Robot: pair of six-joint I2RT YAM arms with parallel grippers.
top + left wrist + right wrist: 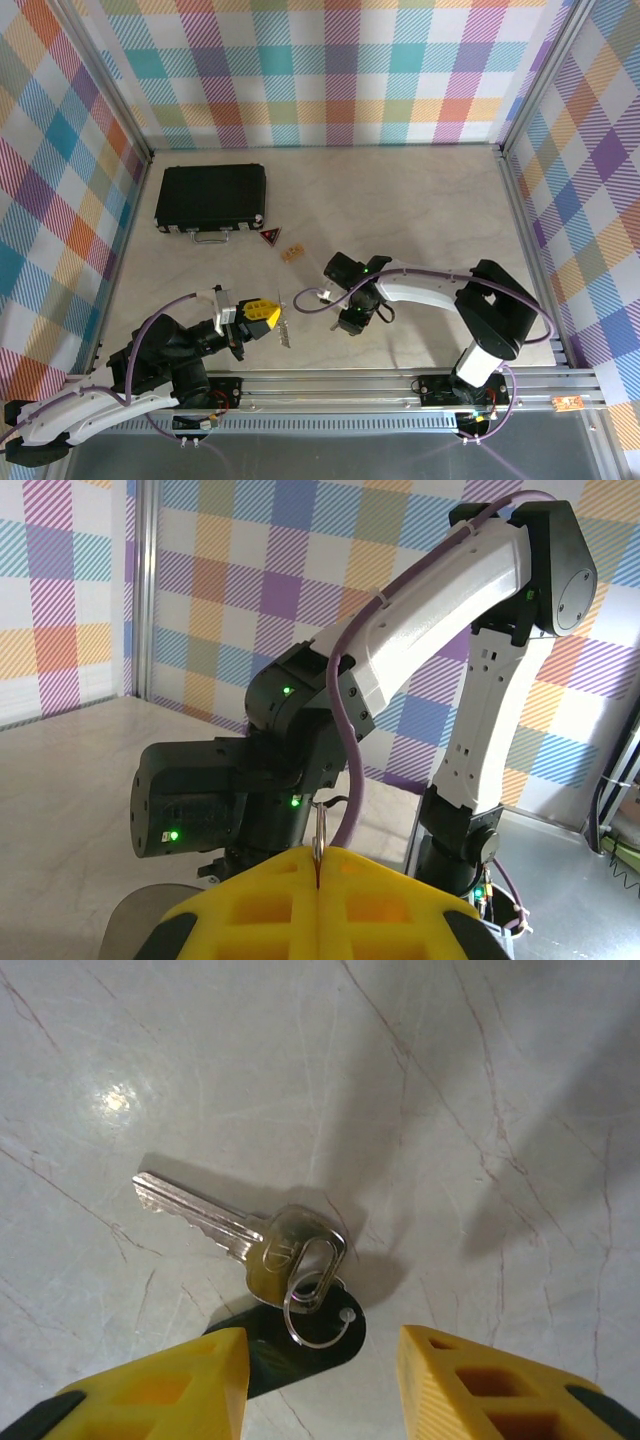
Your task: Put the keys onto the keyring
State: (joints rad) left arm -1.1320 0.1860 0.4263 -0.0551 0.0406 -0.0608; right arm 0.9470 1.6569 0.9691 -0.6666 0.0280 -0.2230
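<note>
The right fingers [180, 1380], blocky yellow plastic, stood apart above the pale veined desk [480, 1080] with nothing between them. Just ahead lay a flat silver key [225, 1228], toothed along one edge, with a thin wire loop [312, 1344] through its head, overlapping the black oval keyring [280, 1360]. Bare desk surrounded them. The left fingers [300, 910] were pressed together on a thin metal strip [318, 845].

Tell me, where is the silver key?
In the right wrist view the key lies flat on the table, just ahead of the right gripper, touching a wire loop.
</note>
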